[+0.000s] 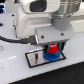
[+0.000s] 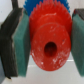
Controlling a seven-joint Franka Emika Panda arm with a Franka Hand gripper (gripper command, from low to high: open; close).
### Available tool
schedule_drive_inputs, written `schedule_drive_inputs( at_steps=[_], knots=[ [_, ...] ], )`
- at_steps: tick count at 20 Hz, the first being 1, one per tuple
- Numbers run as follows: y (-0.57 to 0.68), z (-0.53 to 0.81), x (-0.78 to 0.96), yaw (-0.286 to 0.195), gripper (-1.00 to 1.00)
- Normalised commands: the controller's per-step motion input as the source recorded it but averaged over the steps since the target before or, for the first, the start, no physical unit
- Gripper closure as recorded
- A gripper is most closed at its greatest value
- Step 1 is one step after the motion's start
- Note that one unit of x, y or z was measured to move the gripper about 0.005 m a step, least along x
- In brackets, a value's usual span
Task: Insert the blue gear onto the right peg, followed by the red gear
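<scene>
The bright red round plastic gear (image 2: 48, 44), toothed, with a raised hub and dark bore, is pinched between the gripper (image 2: 46, 45)'s teal padded fingers (image 2: 20, 45). It sits directly above the bright blue toothed gear (image 1: 51, 56) on the grey black-bordered plate (image 1: 36, 59).

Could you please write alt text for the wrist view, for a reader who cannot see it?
A red gear with a round centre hole fills the frame, clamped between the two teal pads of the robot's hand. The toothed edge of a blue gear shows just behind it.
</scene>
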Motion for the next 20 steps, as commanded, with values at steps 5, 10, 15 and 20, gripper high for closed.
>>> schedule_drive_inputs(
  at_steps=[5,10,15,20],
  knots=[
    [0.04,0.17,0.13,0.0,1.0],
    [0.05,0.08,0.06,0.0,1.0],
    [0.02,-0.01,0.0,0.0,1.0],
    [-0.14,-0.23,0.16,0.0,1.0]
  ],
)
